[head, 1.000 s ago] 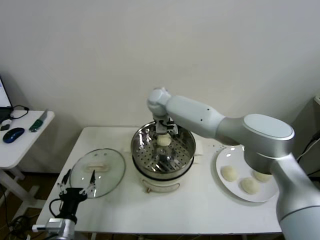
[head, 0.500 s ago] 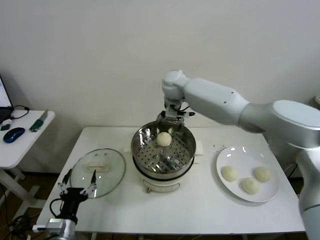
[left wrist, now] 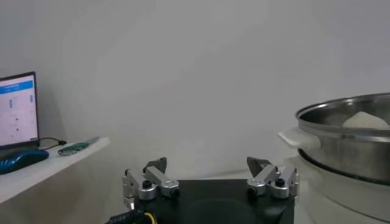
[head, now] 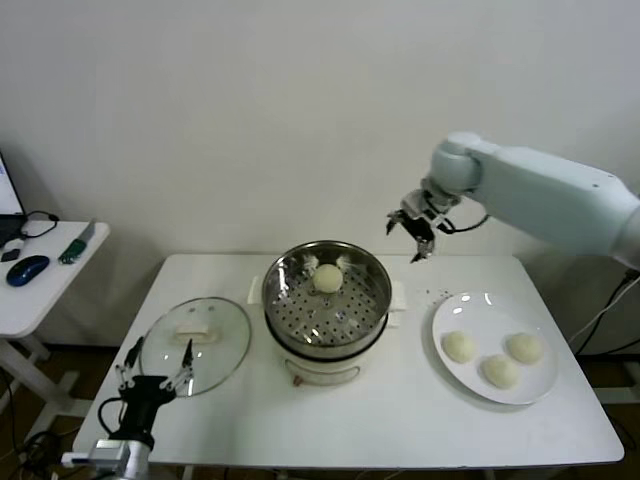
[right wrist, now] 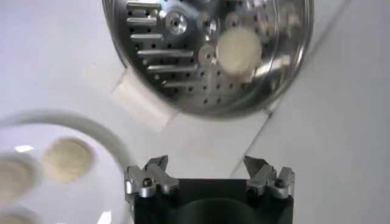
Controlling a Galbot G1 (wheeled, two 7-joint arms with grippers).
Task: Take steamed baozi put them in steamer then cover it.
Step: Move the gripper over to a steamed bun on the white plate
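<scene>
One baozi (head: 327,278) is sitting in the steamer (head: 326,300); three are lying on the plate (head: 495,345). Right gripper (head: 413,233) is hovering wide, empty. Left gripper (head: 153,367), wide, is partly cut off beside the white bench (head: 400,410).

A plain white wall (head: 250,110) stands behind the white table (head: 400,420). A small side table (head: 40,285) carries a blue mouse (head: 25,269) and a laptop (left wrist: 17,109).

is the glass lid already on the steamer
No, the glass lid lies flat on the table left of the steamer, whose open basket shows one baozi.
</scene>
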